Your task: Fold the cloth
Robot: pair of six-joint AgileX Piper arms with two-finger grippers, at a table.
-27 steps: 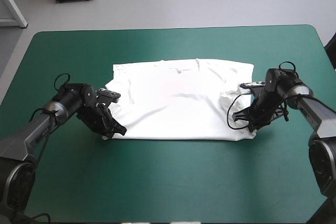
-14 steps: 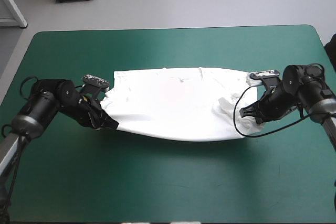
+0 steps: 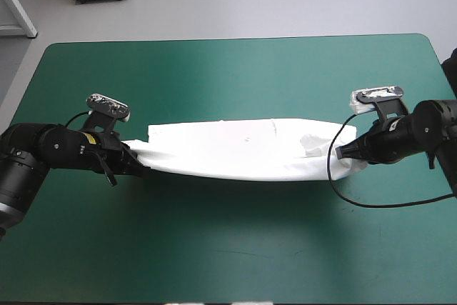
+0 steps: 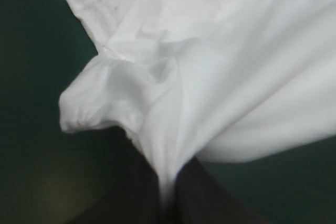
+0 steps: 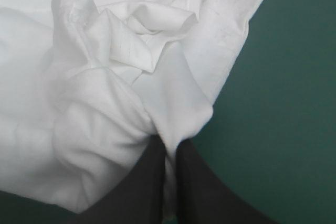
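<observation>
Your left pincer (image 3: 143,169) and right pincer (image 3: 342,153) grip opposite ends of the T-shirt (image 3: 235,149), stretching it across mid-frame so it should fold cleanly.

The T-shirt (image 3: 235,149) spans the middle of the cover (image 3: 228,69) as a band between the left gripper (image 3: 141,169) and right gripper (image 3: 343,153), barring the way across; the cover lies bare beyond it and nearer the robot
</observation>
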